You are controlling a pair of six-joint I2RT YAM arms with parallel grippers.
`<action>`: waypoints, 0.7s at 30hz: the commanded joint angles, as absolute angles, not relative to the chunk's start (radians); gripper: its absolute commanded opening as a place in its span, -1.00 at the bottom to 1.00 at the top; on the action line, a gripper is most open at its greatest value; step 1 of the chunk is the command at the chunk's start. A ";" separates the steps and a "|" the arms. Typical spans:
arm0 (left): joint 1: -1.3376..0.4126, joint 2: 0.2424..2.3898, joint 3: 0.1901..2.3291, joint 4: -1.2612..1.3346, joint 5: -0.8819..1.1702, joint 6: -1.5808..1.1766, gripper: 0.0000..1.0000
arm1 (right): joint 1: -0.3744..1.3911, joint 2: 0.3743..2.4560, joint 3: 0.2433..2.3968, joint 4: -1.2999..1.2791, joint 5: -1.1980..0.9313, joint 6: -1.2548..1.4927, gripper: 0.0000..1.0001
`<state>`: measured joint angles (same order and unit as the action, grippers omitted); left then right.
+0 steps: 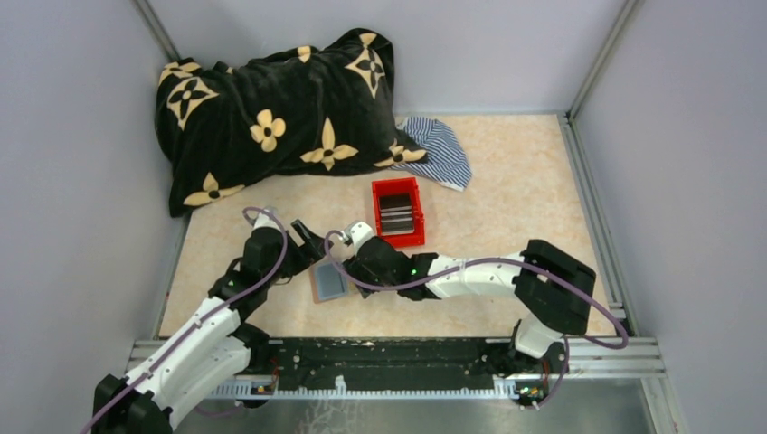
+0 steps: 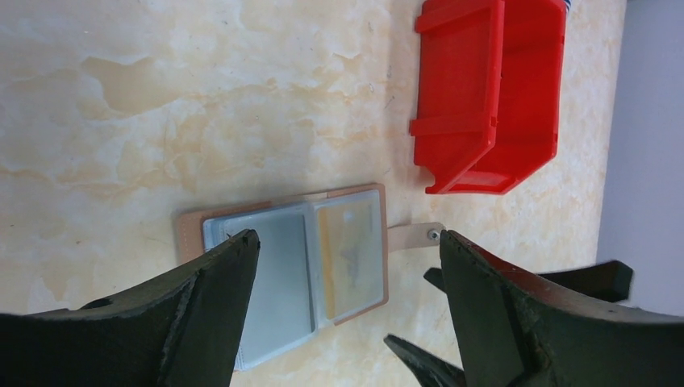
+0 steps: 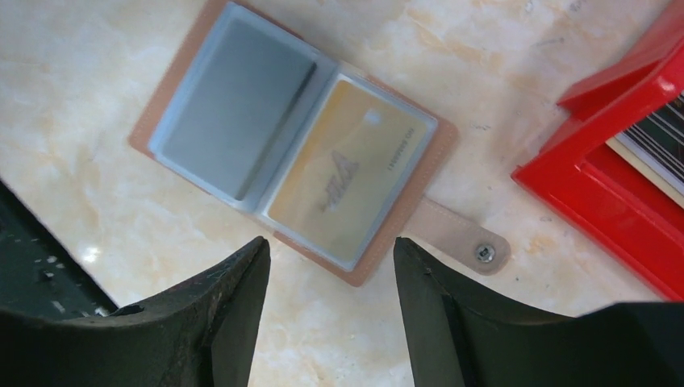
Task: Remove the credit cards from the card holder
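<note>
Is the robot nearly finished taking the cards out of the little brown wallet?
Partly. Some dark striped cards already lie in the red plastic bin. The brown folding card holder lies open on the table, with both the left gripper and right gripper open and empty above it. Left: the orange-tan card in its clear pocket, and perhaps a grey one beside it.

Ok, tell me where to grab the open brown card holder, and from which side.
Probably its snap strap: the brown leather card holder lies open and flat on the table, and that narrow tab alone sticks out. Come from above, straddling its width.
</note>
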<state>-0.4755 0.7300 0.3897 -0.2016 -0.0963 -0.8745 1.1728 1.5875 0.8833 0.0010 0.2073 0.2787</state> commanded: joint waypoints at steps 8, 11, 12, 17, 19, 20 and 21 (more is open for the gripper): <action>-0.473 0.742 0.347 0.019 0.211 -0.808 0.52 | 1.088 1.644 0.936 -0.005 0.244 0.325 -0.17; -0.473 0.813 0.348 0.096 0.306 -0.821 0.45 | 1.061 1.645 0.920 0.014 0.218 0.323 -0.39; -0.474 0.845 0.348 0.123 0.334 -0.823 0.44 | 1.058 1.644 0.916 0.019 0.213 0.324 -0.46; -0.477 0.984 0.348 0.152 0.372 -0.830 0.38 | 1.054 1.703 0.896 0.041 0.196 0.330 -0.79; -0.481 1.001 0.326 0.177 0.377 -0.852 0.37 | 1.054 1.712 0.886 0.059 0.184 0.336 -0.88; -0.484 1.000 0.317 0.184 0.377 -0.863 0.36 | 1.053 1.715 0.882 0.065 0.178 0.339 -0.93; -0.488 0.997 0.305 0.186 0.377 -0.870 0.35 | 1.052 1.718 0.878 0.073 0.173 0.341 -1.00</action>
<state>-0.4770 0.9974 0.3408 0.1135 0.3309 -0.8425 1.0515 1.7069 0.8898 -0.0029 0.2050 0.3199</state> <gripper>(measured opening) 0.684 0.052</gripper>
